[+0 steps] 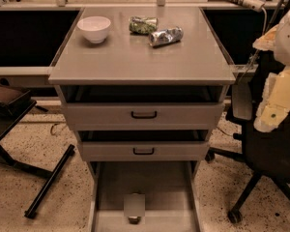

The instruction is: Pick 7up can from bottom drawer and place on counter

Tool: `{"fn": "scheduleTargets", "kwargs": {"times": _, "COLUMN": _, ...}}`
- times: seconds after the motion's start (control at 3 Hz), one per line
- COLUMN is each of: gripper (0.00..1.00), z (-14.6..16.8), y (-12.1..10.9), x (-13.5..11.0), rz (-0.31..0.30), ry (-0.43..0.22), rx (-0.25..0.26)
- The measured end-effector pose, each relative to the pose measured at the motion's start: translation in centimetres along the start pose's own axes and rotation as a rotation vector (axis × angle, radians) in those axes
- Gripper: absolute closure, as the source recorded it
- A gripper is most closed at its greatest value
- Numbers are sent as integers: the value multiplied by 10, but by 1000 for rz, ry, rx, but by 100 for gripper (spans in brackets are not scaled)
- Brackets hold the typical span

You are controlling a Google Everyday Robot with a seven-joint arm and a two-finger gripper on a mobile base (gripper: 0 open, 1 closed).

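Observation:
The 7up can [134,206] shows as a small pale silvery shape on the bare floor of the open bottom drawer [111,187], near its front middle. The counter [135,57] is the flat grey cabinet top above the drawers. My arm shows as pale white and yellowish parts at the right edge. Its lower end, the gripper [270,114], hangs to the right of the cabinet, higher than the upper drawer front and well away from the can. It holds nothing that I can see.
On the counter stand a white bowl [94,28], a dark green crumpled can [143,25] and a shiny silver-blue can [165,36], both lying down. Two grey drawer fronts with black handles [144,114] sit slightly open. A dark office chair [266,153] stands right, a black stand [48,180] left.

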State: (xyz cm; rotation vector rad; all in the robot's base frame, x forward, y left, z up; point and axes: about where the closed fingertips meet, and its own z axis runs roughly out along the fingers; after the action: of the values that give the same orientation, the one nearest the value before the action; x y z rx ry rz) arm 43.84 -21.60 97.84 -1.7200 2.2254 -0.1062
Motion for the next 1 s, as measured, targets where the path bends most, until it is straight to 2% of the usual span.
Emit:
{"fn": "scheduleTargets", "kwargs": {"times": 0.33, "gripper": 0, "z": 2, "y": 2, "x": 0, "rz": 6, "ry": -3, "rx": 1}}
{"fn": "scheduleTargets", "kwargs": {"times": 0.67, "gripper": 0, "z": 29, "y": 19, "x": 0, "rz": 28, "ry": -30, "rx": -9}}
{"fn": "scheduleTargets", "kwargs": {"times": 1.0, "gripper": 0, "z": 90, "y": 50, "x": -11, "rz": 54, "ry": -77, "rx": -40}}
